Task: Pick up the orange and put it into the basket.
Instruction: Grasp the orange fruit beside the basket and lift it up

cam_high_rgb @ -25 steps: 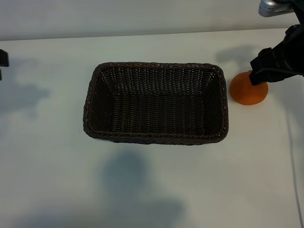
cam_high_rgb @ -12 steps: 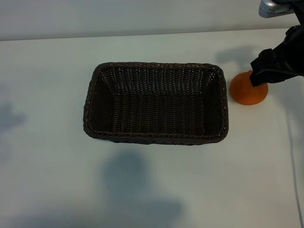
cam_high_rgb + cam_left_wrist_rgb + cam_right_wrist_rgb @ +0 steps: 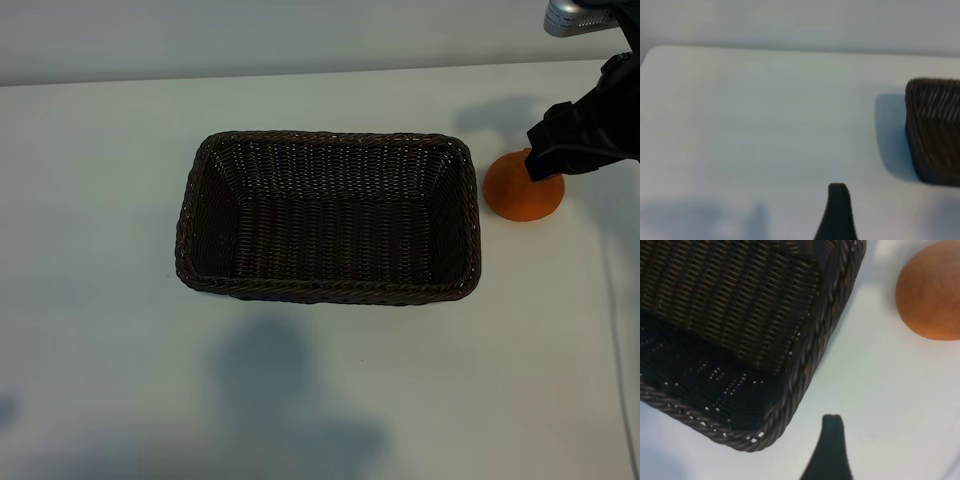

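Note:
The orange (image 3: 518, 192) rests on the white table just right of the dark brown wicker basket (image 3: 330, 292), which is empty. My right gripper (image 3: 548, 158) hangs over the orange's far right side and hides part of it. In the right wrist view the orange (image 3: 932, 295) lies apart from the single dark fingertip (image 3: 832, 432) that shows, with the basket's corner (image 3: 810, 365) beside it and nothing held. The left wrist view shows one fingertip (image 3: 838, 200) of my left gripper over bare table, and the basket's end (image 3: 935, 130) farther off.
The white table (image 3: 100, 350) stretches around the basket on all sides. A grey wall runs along its far edge. A metallic part (image 3: 580, 15) sits at the top right corner. Soft shadows fall in front of the basket.
The left arm's dark part at the left edge has gone out of the exterior view, and its shadow has slid off the table's left side. The right arm and orange have not moved.

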`<move>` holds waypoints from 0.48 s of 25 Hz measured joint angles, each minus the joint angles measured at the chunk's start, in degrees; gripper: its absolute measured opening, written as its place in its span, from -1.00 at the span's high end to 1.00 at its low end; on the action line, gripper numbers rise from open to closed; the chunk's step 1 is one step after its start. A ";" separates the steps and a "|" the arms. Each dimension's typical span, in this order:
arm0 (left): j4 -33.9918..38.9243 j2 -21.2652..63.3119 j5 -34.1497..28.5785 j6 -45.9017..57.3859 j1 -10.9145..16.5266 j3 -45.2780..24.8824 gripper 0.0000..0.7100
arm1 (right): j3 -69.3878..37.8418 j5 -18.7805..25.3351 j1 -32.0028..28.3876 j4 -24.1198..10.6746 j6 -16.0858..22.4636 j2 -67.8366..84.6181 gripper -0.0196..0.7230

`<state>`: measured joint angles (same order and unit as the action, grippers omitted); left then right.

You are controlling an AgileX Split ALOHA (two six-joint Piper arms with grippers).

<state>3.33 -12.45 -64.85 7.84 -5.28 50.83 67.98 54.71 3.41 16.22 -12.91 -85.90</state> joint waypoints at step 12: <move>-0.54 11.84 -2.00 -0.13 0.00 -14.20 -0.68 | 0.00 -0.37 0.00 0.00 0.00 0.00 -0.65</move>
<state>2.78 -0.60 -66.85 7.71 -5.28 36.63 67.98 54.34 3.41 16.22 -12.91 -85.90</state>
